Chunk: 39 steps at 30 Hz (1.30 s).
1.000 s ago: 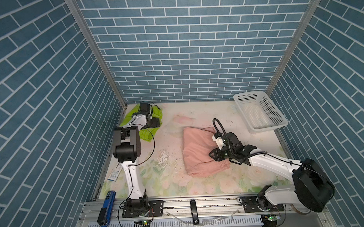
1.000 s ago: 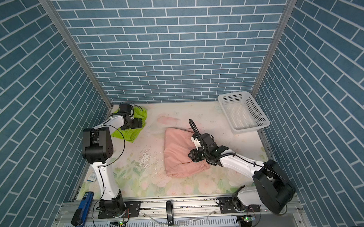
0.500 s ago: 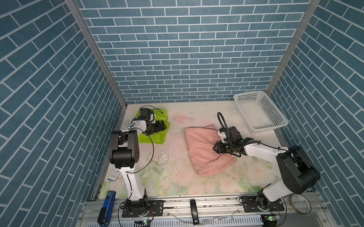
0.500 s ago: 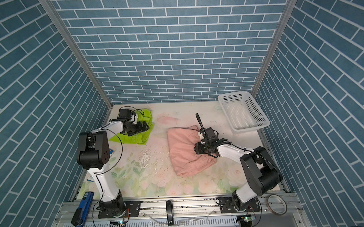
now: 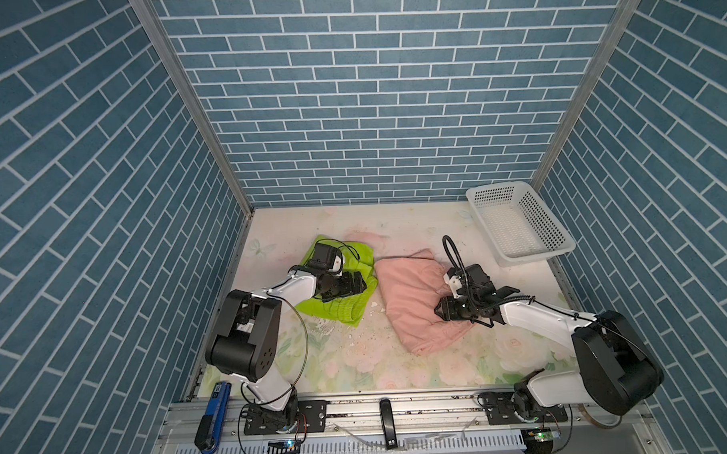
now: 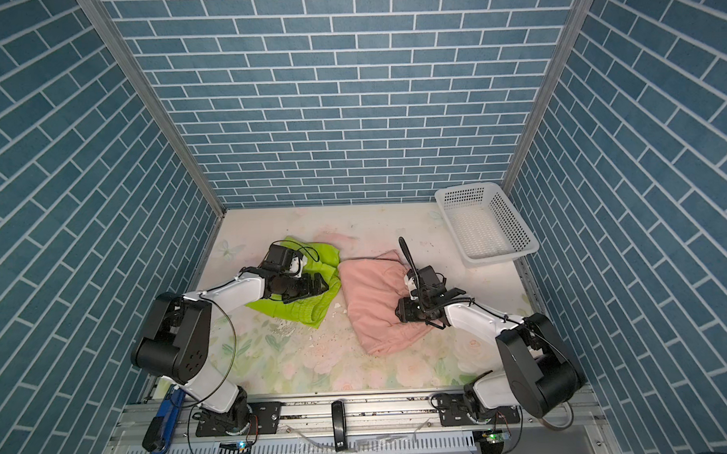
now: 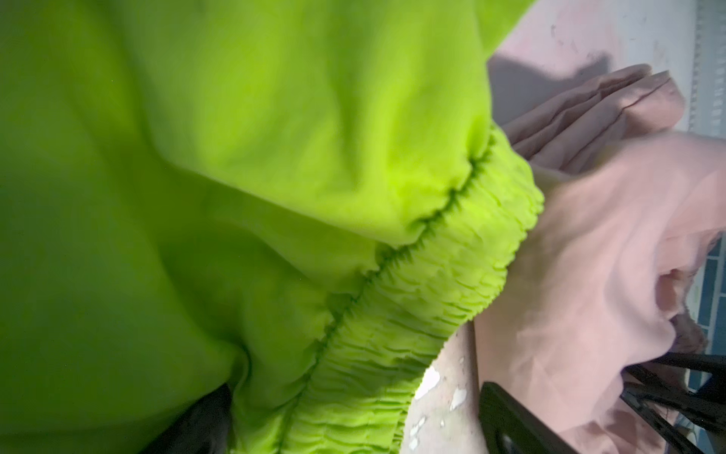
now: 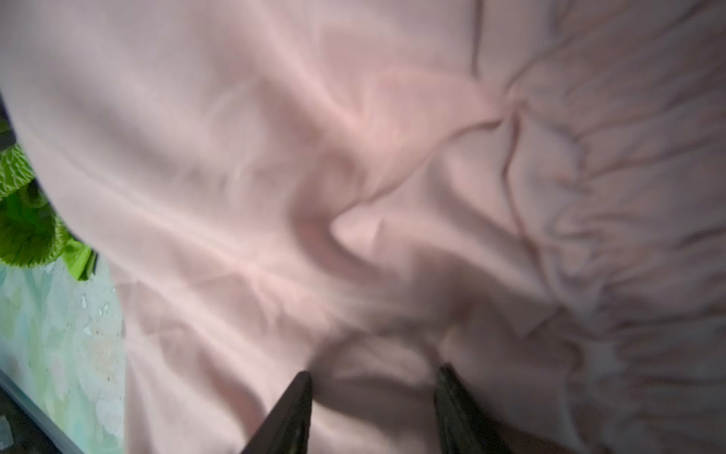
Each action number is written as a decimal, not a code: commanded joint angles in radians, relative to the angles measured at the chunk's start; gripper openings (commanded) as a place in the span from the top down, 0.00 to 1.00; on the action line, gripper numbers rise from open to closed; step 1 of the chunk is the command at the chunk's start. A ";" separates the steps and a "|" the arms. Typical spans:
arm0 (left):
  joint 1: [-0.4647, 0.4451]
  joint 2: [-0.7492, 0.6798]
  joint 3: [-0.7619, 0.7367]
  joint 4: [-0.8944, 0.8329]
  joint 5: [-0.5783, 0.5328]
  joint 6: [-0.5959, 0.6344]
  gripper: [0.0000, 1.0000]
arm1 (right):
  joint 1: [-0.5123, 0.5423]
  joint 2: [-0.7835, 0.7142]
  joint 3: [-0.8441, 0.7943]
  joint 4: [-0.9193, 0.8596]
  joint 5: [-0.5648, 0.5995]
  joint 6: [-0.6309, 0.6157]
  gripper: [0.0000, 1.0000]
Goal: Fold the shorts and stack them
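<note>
Black left hand (image 5: 357,285): low over the lime-green shorts (image 5: 344,312), jaws spread wide. In the left wrist view one finger (image 7: 510,422) shows bare beside the cloth and its partner is half buried under green fabric. That fabric lies slack across the gap.
Black right hand (image 5: 439,312): down on the salmon-pink shorts (image 5: 410,293), reaching in from the right. In the right wrist view its two fingers (image 8: 294,408) stand partly apart, with blurred pink cloth between and beyond them. Whether they pinch a fold or only press on it, I cannot tell.
Green shorts: crumpled on the left-middle of the floral surface (image 5: 358,361). The gathered waistband (image 7: 432,275) is turned towards the front and the middle. The hand sits on top of them in both top views.
Pink shorts: a heap in the middle of the surface, longer from front to back. They are rumpled where the right hand sits and smoother on the half nearer the green pair.
Green against pink: the green waistband edge touches the pink cloth in the left wrist view. In both top views the two pairs lie side by side, and their edges meet towards the far end.
White flakes (image 5: 330,327): scattered on the surface just in front of the green shorts.
White basket (image 5: 537,253): perforated plastic, at the far right corner, well apart from both pairs.
Blue tool (image 5: 212,412): off the surface at the near left corner.
</note>
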<state>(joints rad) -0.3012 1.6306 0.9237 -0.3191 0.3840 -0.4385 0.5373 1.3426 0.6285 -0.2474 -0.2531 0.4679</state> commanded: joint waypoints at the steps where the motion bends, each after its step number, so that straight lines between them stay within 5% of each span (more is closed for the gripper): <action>1: 0.002 -0.062 0.032 -0.155 -0.052 -0.003 0.00 | 0.003 -0.104 0.008 -0.114 0.069 0.021 0.47; 7: -0.004 -0.155 0.115 -0.222 -0.085 -0.001 0.00 | -0.076 -0.156 0.048 -0.191 0.189 -0.009 0.42; 16: -0.117 -0.331 -0.134 0.030 -0.043 -0.133 0.00 | -0.152 -0.066 0.114 -0.235 0.230 -0.055 0.40; 24: -0.249 -0.239 -0.159 0.167 -0.035 -0.171 0.00 | -0.141 -0.134 -0.057 -0.288 0.150 0.099 0.41; 29: -0.310 -0.151 -0.141 0.236 -0.022 -0.171 0.00 | -0.038 -0.267 -0.070 -0.379 0.147 0.184 0.43; 34: -0.365 -0.079 -0.116 0.260 -0.045 -0.146 0.00 | -0.012 -0.340 0.078 -0.533 0.271 0.110 0.42; 39: -0.397 -0.032 -0.139 0.346 -0.063 -0.158 0.00 | -0.102 -0.239 0.158 -0.444 0.278 -0.057 0.33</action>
<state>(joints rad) -0.6811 1.5787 0.7822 -0.0418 0.3431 -0.5987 0.4740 1.0397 0.7639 -0.6907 -0.0101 0.5117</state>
